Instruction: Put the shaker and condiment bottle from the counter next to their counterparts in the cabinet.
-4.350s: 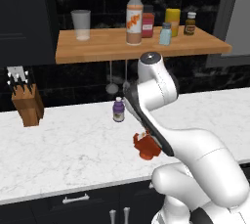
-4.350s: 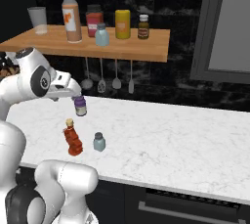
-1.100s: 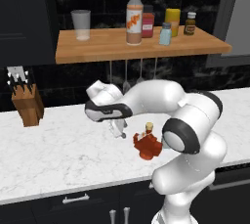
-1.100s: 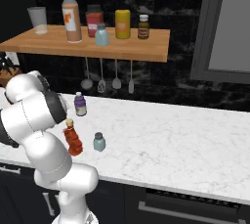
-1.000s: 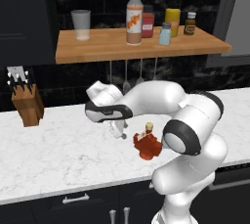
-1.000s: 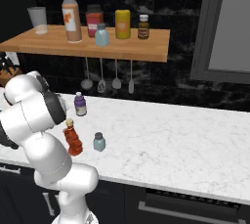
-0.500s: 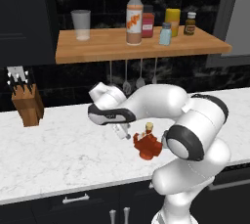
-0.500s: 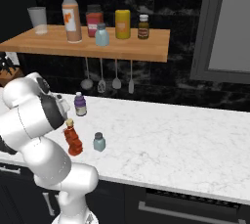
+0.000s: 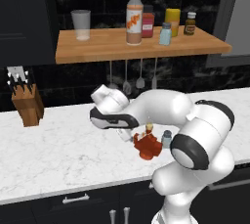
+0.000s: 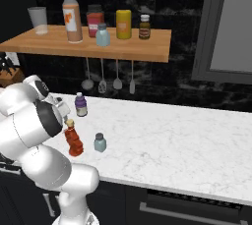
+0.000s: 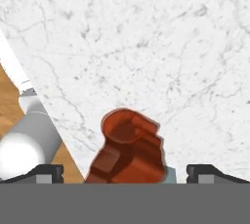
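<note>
On the desk [image 9: 58,154], the red bottle [image 9: 147,145] stands upright with the small shaker [image 10: 100,142] just beside it. The gripper [image 11: 124,171] hangs over the bottle, fingers spread wide either side, not clamped. Their counterparts sit on the shelf [image 10: 147,47].

You are looking at a glossy white arm [image 9: 161,110] built of thick, rounded segments, each swelling into a bulbous joint. Dark charcoal bands ring those joints; you see one wide black collar [image 9: 188,152] on the big elbow and another on the shoulder [image 10: 47,118]. The wrist housing [image 9: 108,105] is white with a dark underside. Your two small finger tips [image 11: 46,173] are dark, blocky and flat-topped.
</note>
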